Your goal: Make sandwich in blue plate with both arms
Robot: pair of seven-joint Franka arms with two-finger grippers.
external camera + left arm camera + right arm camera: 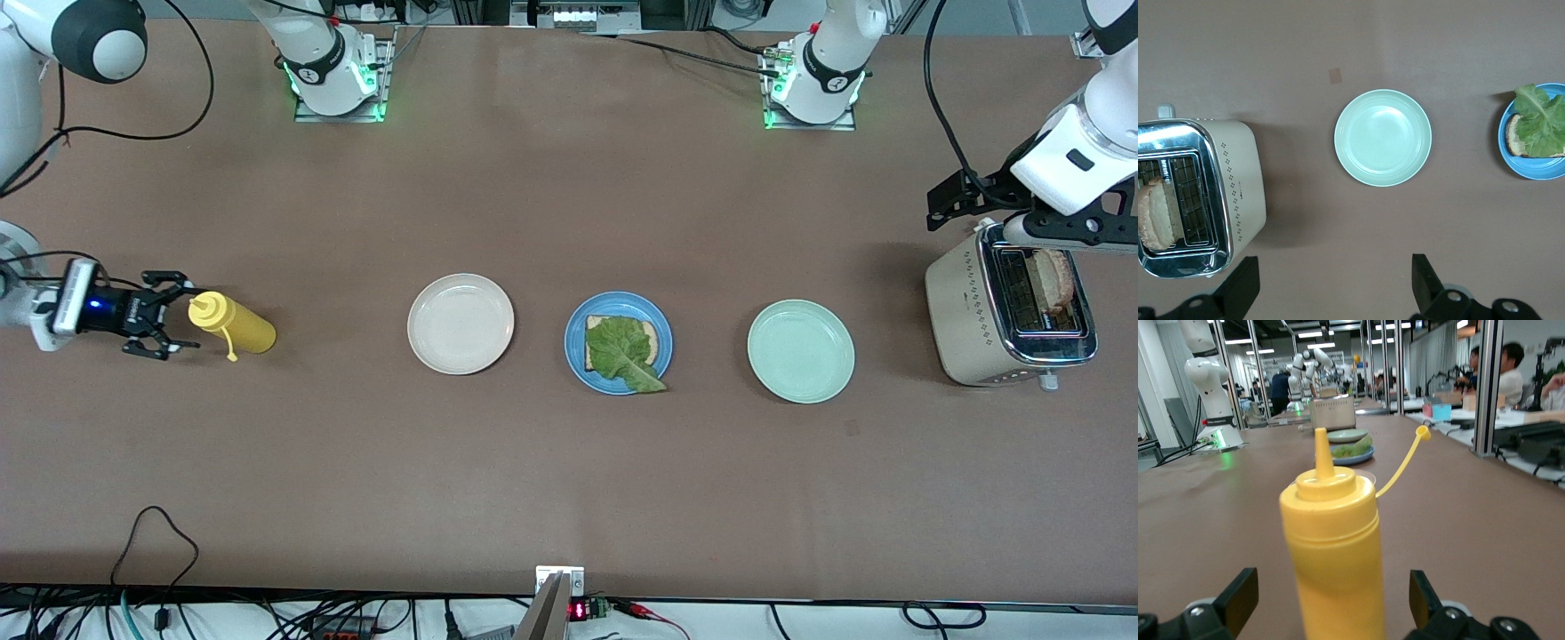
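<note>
Brown matting covers the long table, with both arm bases standing along its edge farthest from the front camera.

At the right arm's end of the table, the right gripper is low over the surface with its fingers spread apart, one on each side of the yellow squeeze bottle without pinching it. In the front view the bottle stands upright just beside the fingertips; in the right wrist view its nozzle and the loose cap on a thin strap stand out in front of the camera.

Next along comes the cream-white plate. Beside it sits the blue plate, midway along the table. On it rests one slice of toasted bread, and a ruffled green lettuce leaf lies across the slice, its tip hanging over the plate's rim on the side nearer the front camera. No second slice covers the leaf.

Farther toward the left arm's end is the pale mint-green plate, then the cream and chrome toaster. A second bread slice stands in one of the toaster's slots.

The left gripper hangs above the toaster, fingers wide apart and gripping nothing.
</note>
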